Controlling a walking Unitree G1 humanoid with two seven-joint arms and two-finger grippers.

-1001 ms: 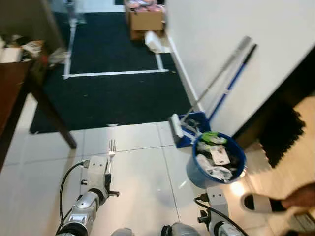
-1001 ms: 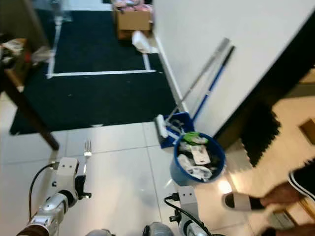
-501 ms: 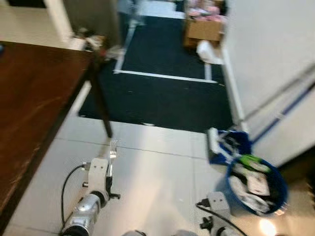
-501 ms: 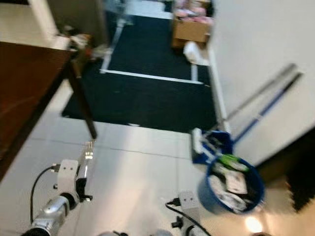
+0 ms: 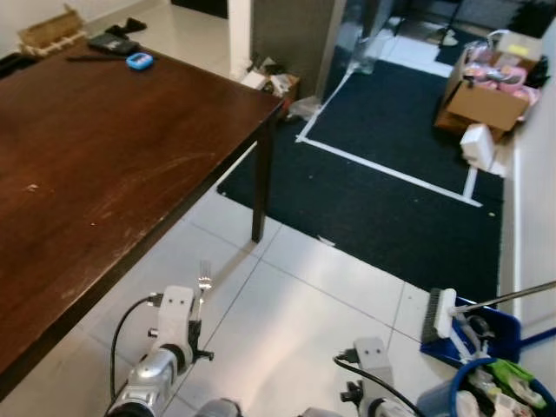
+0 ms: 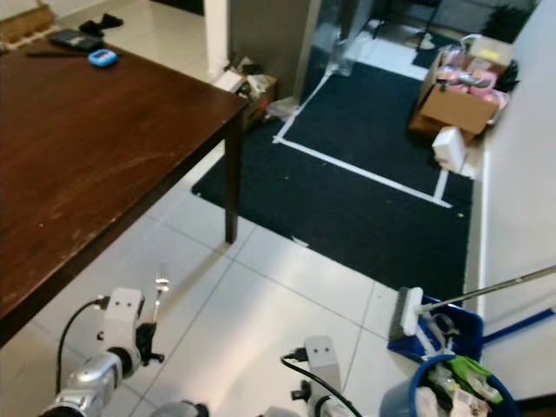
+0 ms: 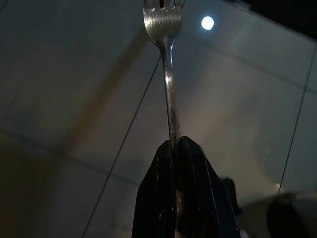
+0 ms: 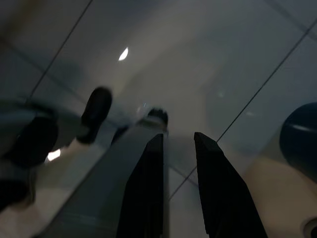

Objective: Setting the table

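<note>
My left gripper [image 7: 177,144] pinches a fork [image 7: 166,59] by the handle, tines forward, low over the white tile floor [image 5: 287,321] | dark wooden table [image 5: 104,165] to my left | my right gripper [image 8: 179,144] hangs idle, fingers slightly parted

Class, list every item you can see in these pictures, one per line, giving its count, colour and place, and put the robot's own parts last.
Table: one, dark brown wood, robot's left.
Fork: one, silver, held slanting in the left claw over the tiled floor.
Small oval object: one, blue, far end of the table.
Black items: a few, far end of the table; too small to identify.
Carpet: one, black with white lines, beyond the tiles.
Cardboard box: one, brown, on the carpet by the wall.
Bucket: one, blue, full of rubbish, robot's right.
Dustpan: one, blue, beside the bucket.
Left claw: black, shut on the fork.
Right claw: black, open, hanging over the floor.
</note>
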